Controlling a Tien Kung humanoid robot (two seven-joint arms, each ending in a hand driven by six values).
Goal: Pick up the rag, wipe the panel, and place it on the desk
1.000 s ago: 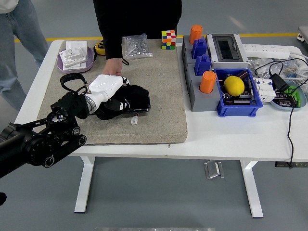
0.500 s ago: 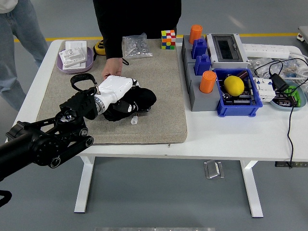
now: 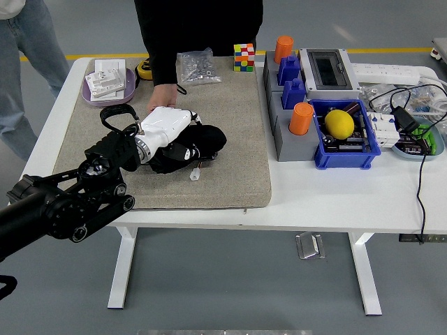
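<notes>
Black rag (image 3: 202,142) lay bunched on beige mat (image 3: 237,118), left hand (image 3: 167,132) clamped on it. One person's hand (image 3: 162,96) rested just beyond. Two orange cylinders (image 3: 301,118), one lemon (image 3: 339,123) at right.

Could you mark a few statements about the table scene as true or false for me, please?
1. The left hand rests on the black rag. True.
2. The lemon lies in the purple tray. False: it sits in the blue bin.
3. The person's hand touches the beige mat. True.
4. The Rubik's cube stands at the mat's near edge. False: it stands at the far edge.
5. The right hand holds the rag. False: it is out of view.
</notes>
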